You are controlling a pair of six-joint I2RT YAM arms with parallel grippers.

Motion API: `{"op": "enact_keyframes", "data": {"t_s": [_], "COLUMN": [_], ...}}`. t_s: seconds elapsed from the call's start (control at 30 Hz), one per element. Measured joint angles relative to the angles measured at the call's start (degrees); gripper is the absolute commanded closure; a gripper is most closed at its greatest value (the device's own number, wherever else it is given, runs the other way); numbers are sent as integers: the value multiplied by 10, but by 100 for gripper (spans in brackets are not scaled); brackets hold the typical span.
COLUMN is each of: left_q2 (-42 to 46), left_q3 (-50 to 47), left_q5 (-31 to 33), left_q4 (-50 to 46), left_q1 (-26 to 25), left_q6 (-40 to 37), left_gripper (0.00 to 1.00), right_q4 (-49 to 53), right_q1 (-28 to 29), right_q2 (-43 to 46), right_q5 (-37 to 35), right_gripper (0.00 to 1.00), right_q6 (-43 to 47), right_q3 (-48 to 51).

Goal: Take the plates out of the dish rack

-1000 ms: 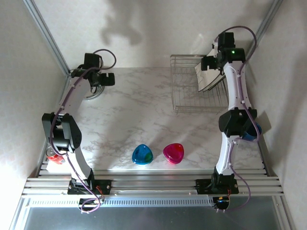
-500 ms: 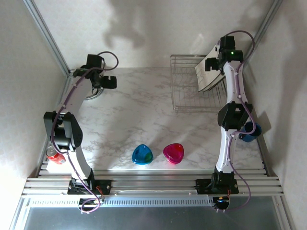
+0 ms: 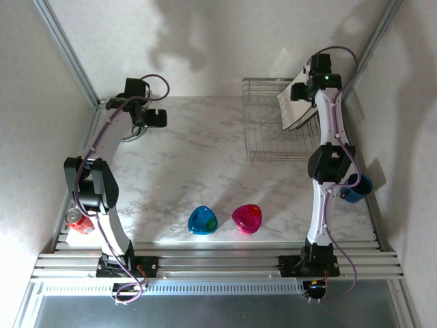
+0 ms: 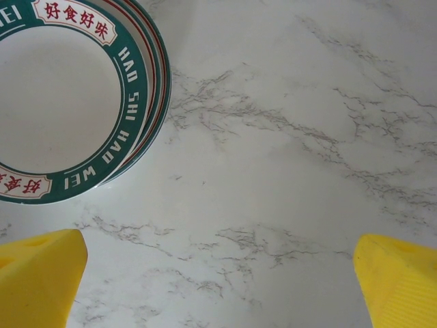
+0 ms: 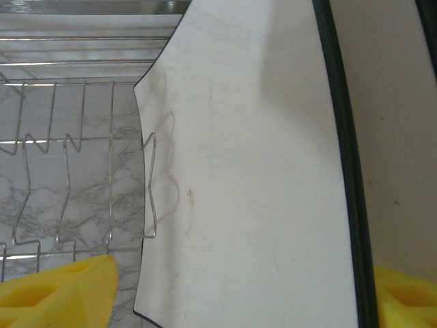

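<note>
My right gripper (image 3: pixel 299 92) straddles a square cream dark-edged plate (image 5: pixel 239 171) standing in the silver wire dish rack (image 3: pixel 263 133), far right. I can't tell if it's clamped. My left gripper (image 4: pixel 218 273) gapes wide beside stacked round green-rimmed plates (image 4: pixel 61 102).

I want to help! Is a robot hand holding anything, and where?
Left gripper: nothing. Right gripper: fingers straddle one plate at its edge, in the dish rack; grip cannot be told.

The left arm (image 3: pixel 102 140) reaches to the far left of the worktop (image 3: pixel 198 157), the left end effector (image 3: pixel 153 117) pointing down with yellow fingers (image 4: pixel 37 273) spread wide. The right arm (image 3: pixel 332 130) stretches far forward, the right end effector (image 3: pixel 301 91) tilted down, fingers (image 5: pixel 58 290) parted
</note>
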State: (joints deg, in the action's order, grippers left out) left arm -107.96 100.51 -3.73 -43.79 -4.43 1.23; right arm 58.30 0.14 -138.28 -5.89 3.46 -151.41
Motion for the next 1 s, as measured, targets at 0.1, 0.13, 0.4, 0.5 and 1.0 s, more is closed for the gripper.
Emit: {"op": "enact_keyframes", "data": {"t_s": [0.1, 0.13, 0.4, 0.5, 1.0], "left_q2": [0, 0, 0, 0, 0], "left_q3": [0, 0, 0, 0, 0], "left_q5": [0, 0, 0, 0, -2], "left_q4": [0, 0, 0, 0, 0], "left_q1": [0, 0, -4, -4, -4], "left_q6": [0, 0, 0, 0, 0], "left_gripper": [0, 0, 1, 0, 0], "right_q4": [-3, -4, -7, -7, -22], "right_q1": [-2, -3, -5, -5, -1], "right_q2": [-2, -2, -2, -2, -2], "right_q5": [1, 1, -1, -1, 10], "right_gripper": [33, 36, 61, 71, 100], "right_q6": [-3, -4, -14, -13, -24], "right_q3": [0, 0, -3, -5, -9]}}
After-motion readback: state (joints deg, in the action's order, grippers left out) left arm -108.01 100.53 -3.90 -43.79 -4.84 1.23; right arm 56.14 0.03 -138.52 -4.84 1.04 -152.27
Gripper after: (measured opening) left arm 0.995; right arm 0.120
